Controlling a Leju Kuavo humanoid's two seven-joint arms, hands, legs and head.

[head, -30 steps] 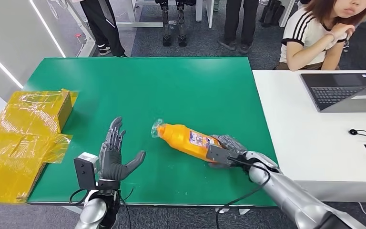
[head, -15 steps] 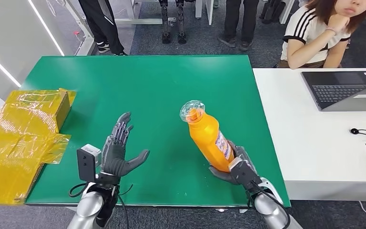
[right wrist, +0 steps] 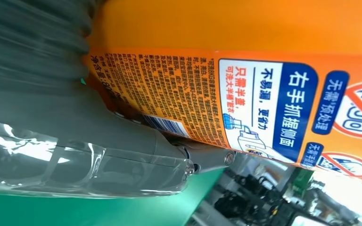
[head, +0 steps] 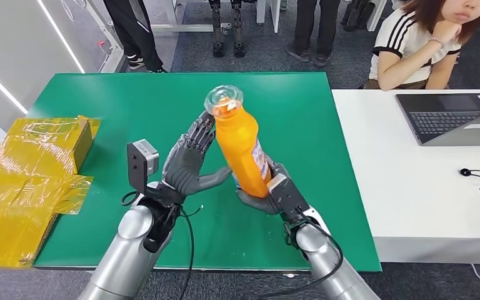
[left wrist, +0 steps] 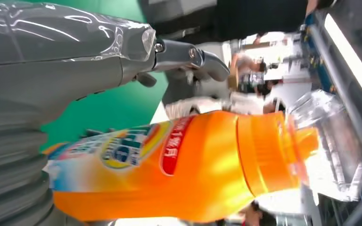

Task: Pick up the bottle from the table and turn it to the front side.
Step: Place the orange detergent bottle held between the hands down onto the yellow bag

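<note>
Two hands are working on one bottle. From the head view we are holding the orange bottle (head: 240,153) up off the green table (head: 131,100), almost upright, with its clear cap (head: 223,97) on top. Our right hand (head: 269,190) is wrapping around the low part of the bottle. Our left hand (head: 190,164) is right beside the bottle, with its fingers spread wide and pointing up toward the cap. The thumb is reaching near the bottle's side, but we cannot tell if it is touching. A yellow box (head: 34,169) is sitting well away, out past our left hand. A person (head: 422,44) is sitting at the white table (head: 412,187) by a laptop (head: 453,119), far off past our right hand.

From the left wrist view the bottle (left wrist: 179,165) is lying just past our left hand (left wrist: 52,70), and the hand's fingers are apart and holding nothing.

From the right wrist view our right hand (right wrist: 75,141) is clamping on the bottle (right wrist: 217,70), and the small-print label (right wrist: 207,99) is facing this hand.

We think the pick-up is done and the turning is starting. Next the left hand needs to close on the bottle so we can spin it to its front.
</note>
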